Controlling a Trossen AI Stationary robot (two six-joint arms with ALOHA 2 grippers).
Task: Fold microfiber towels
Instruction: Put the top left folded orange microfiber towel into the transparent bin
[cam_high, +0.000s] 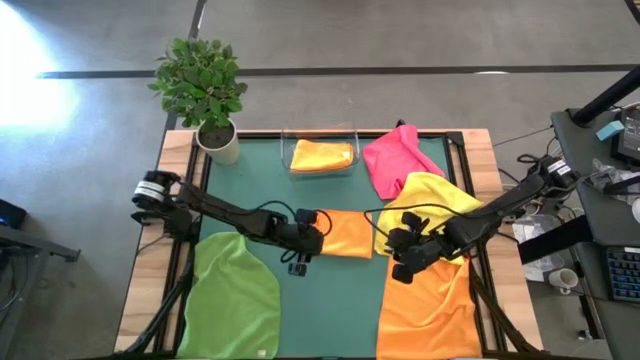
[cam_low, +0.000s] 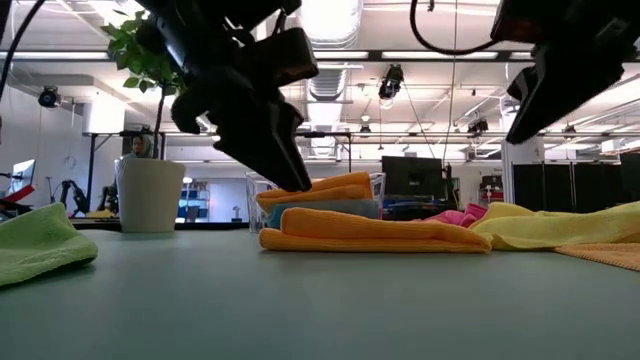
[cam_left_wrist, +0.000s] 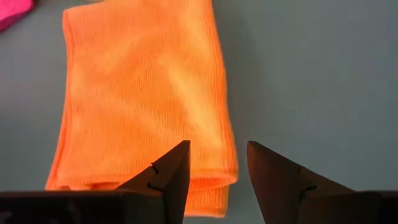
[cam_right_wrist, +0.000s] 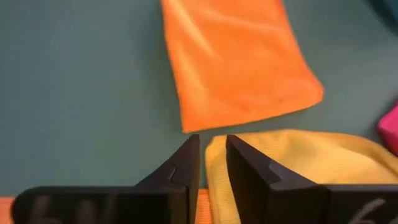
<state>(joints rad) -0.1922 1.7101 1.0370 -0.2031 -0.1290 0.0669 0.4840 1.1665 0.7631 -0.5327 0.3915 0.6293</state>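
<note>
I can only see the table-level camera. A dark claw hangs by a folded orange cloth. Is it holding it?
Observer: No. The left wrist camera shows the left gripper open and empty at the folded orange towel's edge.
Operator: And the dark shape at top right?
Observer: That is the right gripper, fingers slightly apart by the yellow towel's edge, holding nothing.
Operator: Any cloths not folded?
Observer: From above, a green towel and a second orange towel lie spread open.
</note>
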